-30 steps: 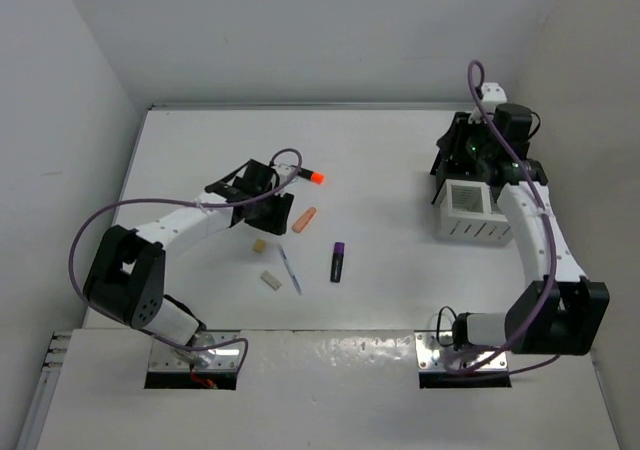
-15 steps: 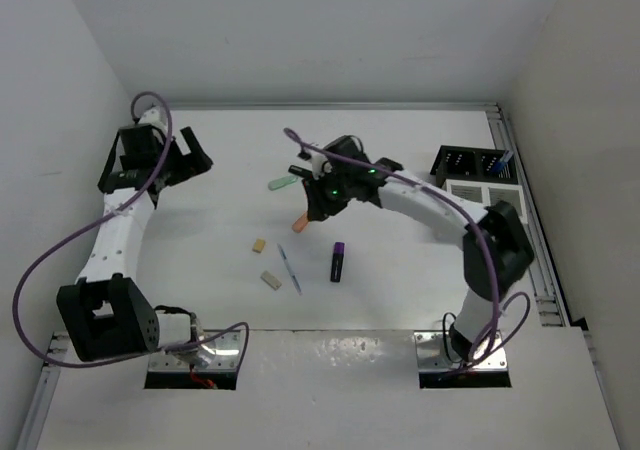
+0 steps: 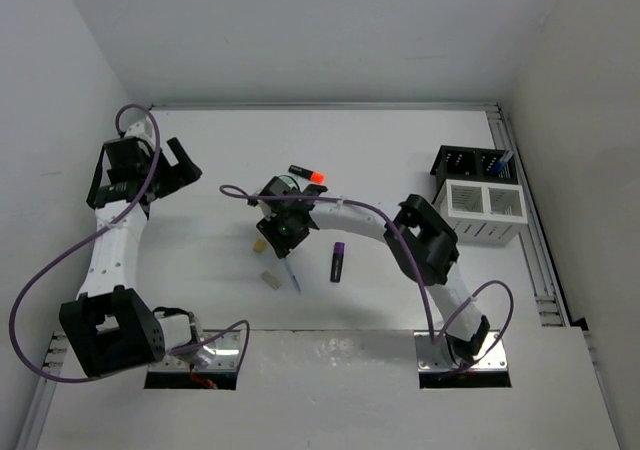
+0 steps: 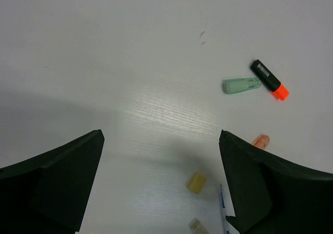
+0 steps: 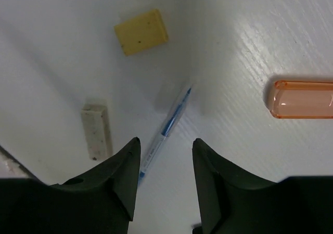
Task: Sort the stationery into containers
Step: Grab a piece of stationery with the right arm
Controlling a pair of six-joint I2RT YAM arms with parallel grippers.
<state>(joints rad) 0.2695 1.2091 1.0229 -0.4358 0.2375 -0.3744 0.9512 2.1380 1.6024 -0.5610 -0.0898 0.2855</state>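
Observation:
My right gripper (image 3: pixel 283 238) is open and hangs low over a thin blue pen (image 5: pixel 164 132). In the right wrist view the gripper (image 5: pixel 165 141) has the pen close to its left finger. A yellow-beige eraser (image 5: pixel 141 32), a pale eraser (image 5: pixel 97 130) and an orange highlighter (image 5: pixel 304 99) lie around it. My left gripper (image 3: pixel 178 168) is open and empty at the far left, high above the table (image 4: pixel 161 135). Its view shows a mint green highlighter (image 4: pixel 241 85) and an orange-tipped black highlighter (image 4: pixel 269 79). A purple-black highlighter (image 3: pixel 338 261) lies right of the pen (image 3: pixel 290 272).
The white slatted box (image 3: pixel 483 210) stands at the right, with the black organiser (image 3: pixel 472 162) just behind it holding something blue. The right arm stretches across the table's middle. A metal rail (image 3: pixel 520 200) runs along the right edge. Walls close in the table on the left, back and right.
My right gripper has moved down and left, from by the mint green and orange highlighters to over the blue pen. My left arm has shifted slightly. The orange-tipped highlighter is uncovered again.

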